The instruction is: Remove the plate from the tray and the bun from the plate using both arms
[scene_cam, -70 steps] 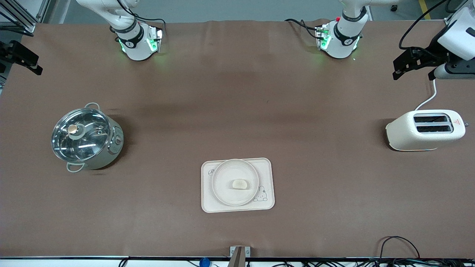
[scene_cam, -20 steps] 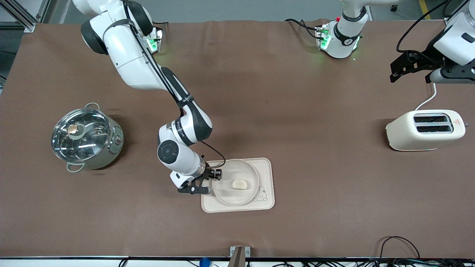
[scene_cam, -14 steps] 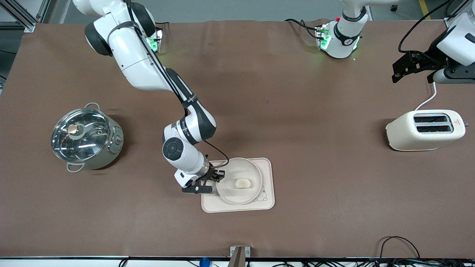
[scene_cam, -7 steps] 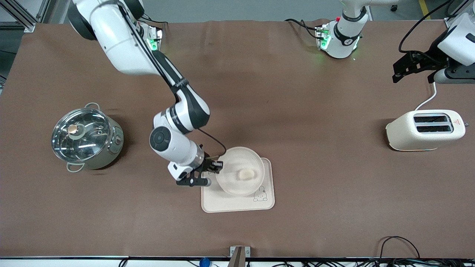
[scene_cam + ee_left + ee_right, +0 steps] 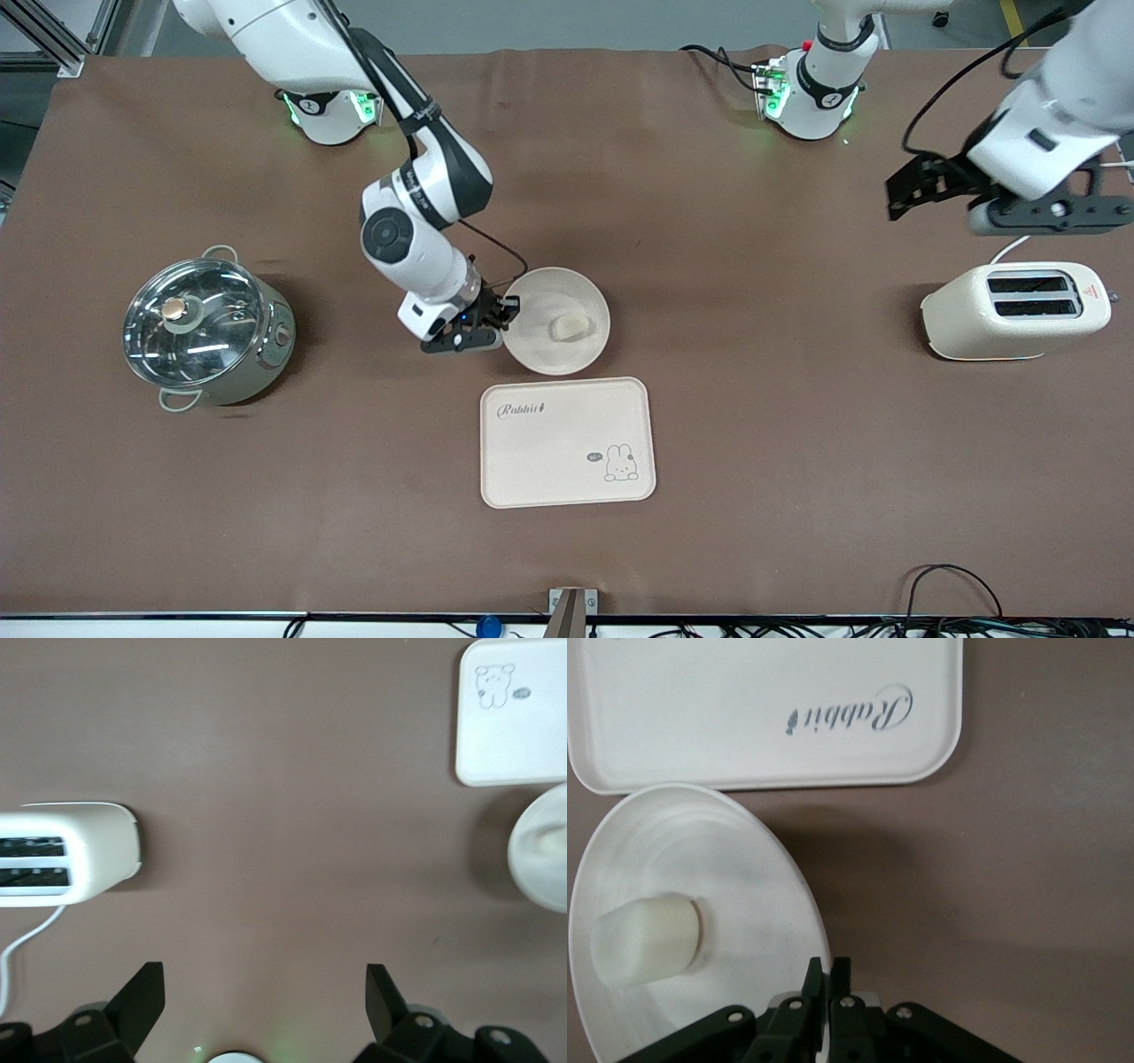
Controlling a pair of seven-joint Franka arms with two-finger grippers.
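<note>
My right gripper (image 5: 502,317) is shut on the rim of the round cream plate (image 5: 542,341) and holds it above the brown table, off the tray. The small pale bun (image 5: 568,326) lies in the plate. In the right wrist view the plate (image 5: 735,877) is tilted, the bun (image 5: 647,939) rests low in it, and the gripper (image 5: 828,973) pinches the rim. My left gripper (image 5: 939,188) is open and empty, in the air near the toaster; in the left wrist view the gripper (image 5: 266,997) has its jaws wide apart over bare table.
The rectangular cream tray (image 5: 567,441) with a rabbit drawing lies bare, nearer the front camera than the plate. A steel pot (image 5: 205,326) with a glass lid stands toward the right arm's end. A cream toaster (image 5: 1015,310) stands toward the left arm's end.
My right gripper has lifted the plate with the bun off the tray and carried it away from the front camera. My left arm has moved only a little toward the table's middle.
</note>
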